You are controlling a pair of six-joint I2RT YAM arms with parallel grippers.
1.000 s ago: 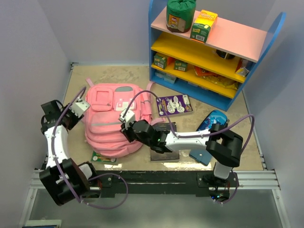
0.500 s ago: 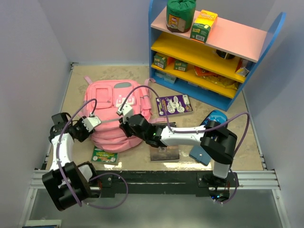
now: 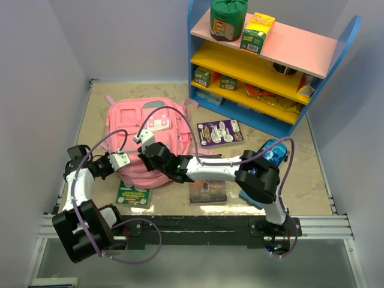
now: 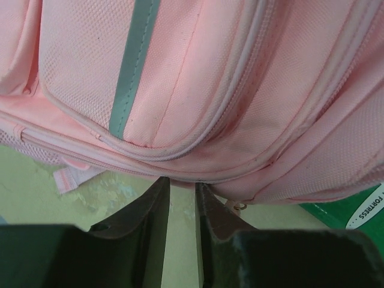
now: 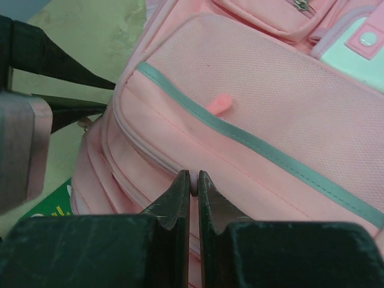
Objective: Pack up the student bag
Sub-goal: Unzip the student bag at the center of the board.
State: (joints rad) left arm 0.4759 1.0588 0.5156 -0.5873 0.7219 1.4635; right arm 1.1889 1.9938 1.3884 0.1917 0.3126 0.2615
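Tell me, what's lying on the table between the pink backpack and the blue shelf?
A flat purple card printed with white shapes lies between the student bag and the shelf. The top view shows it.

A: From where is the table (image 3: 309, 180) seen?
B: From high above the near edge, downward, at a distance.
A: And what is shared?
B: The pink bag (image 3: 150, 129), seen close by both wrist cameras.

Pink student bag (image 3: 127, 123) with a grey stripe; blue shelf unit (image 3: 351, 31), pink and yellow boards
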